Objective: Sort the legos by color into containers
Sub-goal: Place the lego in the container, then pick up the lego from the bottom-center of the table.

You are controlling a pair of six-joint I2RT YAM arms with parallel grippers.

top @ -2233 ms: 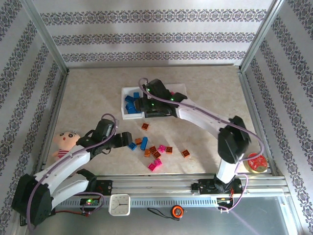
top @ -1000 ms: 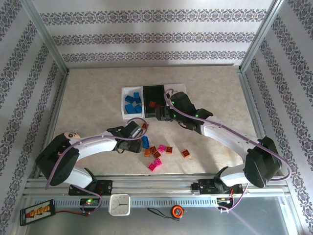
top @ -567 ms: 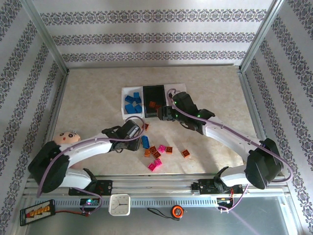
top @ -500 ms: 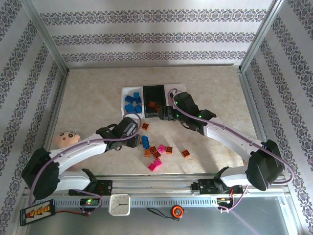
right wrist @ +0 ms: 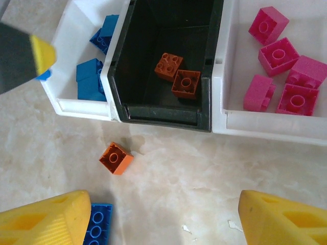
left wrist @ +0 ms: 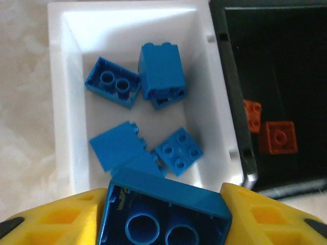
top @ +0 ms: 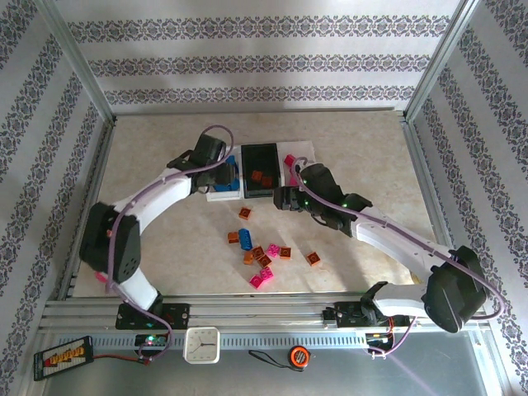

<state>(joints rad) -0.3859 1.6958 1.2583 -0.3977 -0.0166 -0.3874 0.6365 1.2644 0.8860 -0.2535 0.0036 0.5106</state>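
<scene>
The left fingers are clenched on a blue lego, its hollow underside facing the wrist camera, held over the near end of the left white bin, where several blue legos lie. The right fingers stand spread apart, grasping nothing, above the bench just before the bins. A loose orange lego lies near the black bin, which holds two orange legos. The right white bin holds pink legos. Mixed legos lie scattered on the bench nearer the arm bases
</scene>
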